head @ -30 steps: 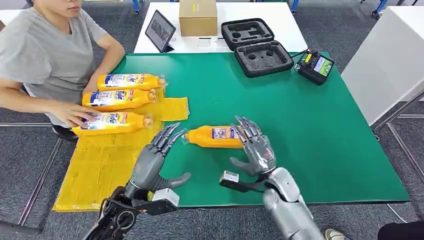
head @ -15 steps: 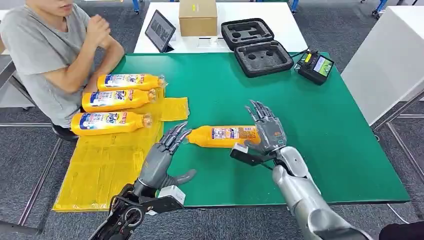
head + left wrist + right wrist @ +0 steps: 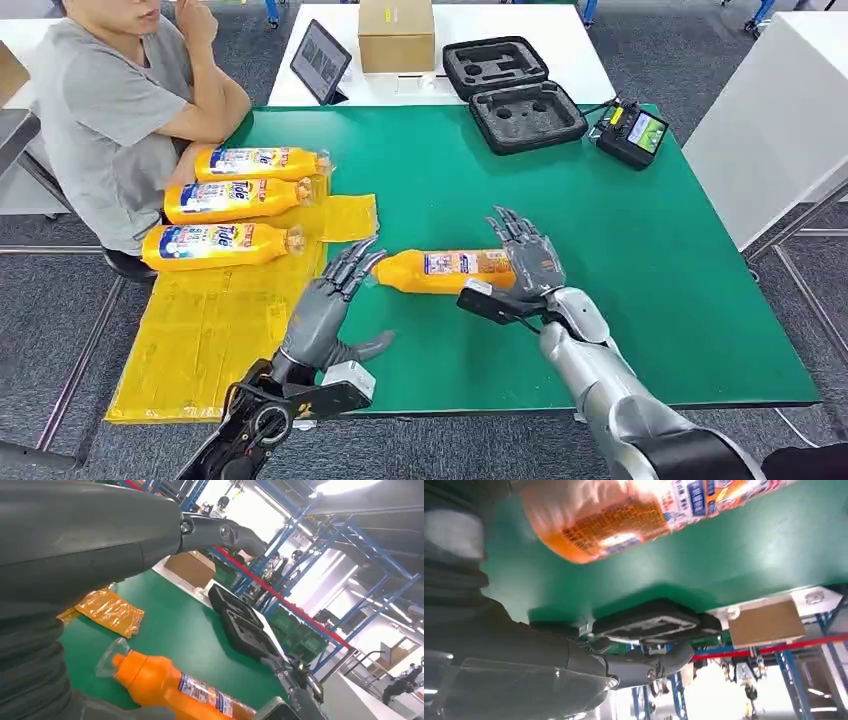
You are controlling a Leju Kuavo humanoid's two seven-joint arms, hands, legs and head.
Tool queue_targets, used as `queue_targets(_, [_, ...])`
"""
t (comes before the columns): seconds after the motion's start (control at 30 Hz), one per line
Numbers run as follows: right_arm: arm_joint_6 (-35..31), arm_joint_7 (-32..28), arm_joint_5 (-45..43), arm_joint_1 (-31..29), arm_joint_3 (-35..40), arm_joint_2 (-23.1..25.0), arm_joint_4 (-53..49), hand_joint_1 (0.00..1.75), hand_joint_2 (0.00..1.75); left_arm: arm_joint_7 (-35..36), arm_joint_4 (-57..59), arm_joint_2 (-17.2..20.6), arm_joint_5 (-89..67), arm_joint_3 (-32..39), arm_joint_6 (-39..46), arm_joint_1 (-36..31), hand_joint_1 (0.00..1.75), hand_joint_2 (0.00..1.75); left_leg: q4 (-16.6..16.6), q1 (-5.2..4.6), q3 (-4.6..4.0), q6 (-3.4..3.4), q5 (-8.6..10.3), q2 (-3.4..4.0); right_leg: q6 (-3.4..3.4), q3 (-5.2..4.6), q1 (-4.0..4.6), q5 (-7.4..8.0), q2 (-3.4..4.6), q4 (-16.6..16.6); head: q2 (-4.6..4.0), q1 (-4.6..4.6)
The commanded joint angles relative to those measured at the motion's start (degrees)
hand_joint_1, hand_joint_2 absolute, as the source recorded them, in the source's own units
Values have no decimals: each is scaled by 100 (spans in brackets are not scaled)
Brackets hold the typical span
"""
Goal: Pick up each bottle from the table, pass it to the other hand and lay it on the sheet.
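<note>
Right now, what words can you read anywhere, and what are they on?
"Tide": on the near bottle on the sheet.
"Tide", less sharp: on the middle bottle.
Far bottle: label too blurred to read.
Bottle on the table: small print on its label, too small to read in any view.
Handset and tablet: screens unreadable.
Box: yellow sticker, unreadable.

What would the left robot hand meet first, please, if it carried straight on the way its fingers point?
Can't be sure: the left robot hand is near the cap end of the orange bottle, but depth is unclear, so whether it would meet the bottle or miss it can't be told.
</note>
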Motion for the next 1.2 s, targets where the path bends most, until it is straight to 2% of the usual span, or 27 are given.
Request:
queue_targets(0.03, [236, -98, -154, -300, 243, 161, 689, 0, 175, 33, 472, 66, 42, -168, 76, -327, 0, 175, -1, 4, 8, -10, -1, 0, -8, 6, 3, 0, 7, -1, 0, 0])
queue_targets(0.3, [471, -27, -174, -230, 345, 171, 784, 0, 175, 35, 543, 59, 58, -274, 54, -367, 0, 175, 2, 8, 14, -14, -5, -6, -11, 14, 7, -5, 4, 0, 0, 0])
queue_targets(0.4, [812, 428, 40, -278, 563, 105, 883, 0, 175, -8, 658, 46, 133, -283, 71, -444, 0, 175, 1, 6, 9, -11, -2, -6, -9, 8, 5, -2, 2, 0, 0, 0])
queue_targets(0.5, [1003, 615, 92, -291, 629, 76, 889, 0, 175, -18, 713, 32, 153, -295, 61, -502, 0, 175, 2, 4, 5, -10, 0, -10, -8, 6, 3, -1, -3, 1, 0, 2])
queue_targets(0.57, [1356, 1145, 395, -345, 890, 28, 985, 0, 175, -28, 748, 25, 181, -301, 52, -533, 0, 175, 3, 6, 6, -12, -1, -10, -10, 7, 6, -1, -1, 1, 0, 2])
queue_targets(0.67, [1366, 1719, 867, -363, 1282, -46, 937, 0, 175, -36, 758, 15, 200, -298, 36, -553, 0, 175, 2, 4, 6, -9, -1, -9, -7, 6, 3, -2, -2, 1, 0, 0])
queue_targets(1.2, [1259, 1935, 1155, -446, 1552, -36, 952, 0, 175, -45, 799, -23, 231, -276, 14, -573, 0, 175, 0, 5, 15, -10, 2, -13, -8, 14, 4, 0, -6, -2, 0, 0])
